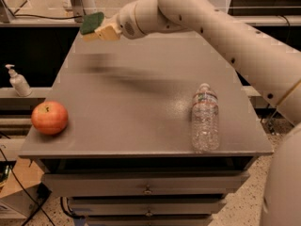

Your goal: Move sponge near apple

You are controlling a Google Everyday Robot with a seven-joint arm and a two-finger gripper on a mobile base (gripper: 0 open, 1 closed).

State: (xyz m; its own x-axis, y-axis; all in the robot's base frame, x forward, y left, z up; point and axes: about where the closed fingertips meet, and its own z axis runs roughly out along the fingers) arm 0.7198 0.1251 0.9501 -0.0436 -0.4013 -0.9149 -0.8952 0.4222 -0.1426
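Centred on a grey, matt-topped table (141,126) with shallow drawers (146,185) stacked beneath, set on a pale speckled floor (244,206), with a cardboard box (19,182) and dark cables low at the left. Behind and to either side, pale ledges (40,92) over dark recesses, with a white pump bottle (18,80) upright on the left one, all under soft, even light with a blurred shadow across the far tabletop. Above the table's far left corner, the gripper (104,31), clamped on the sponge (91,22).
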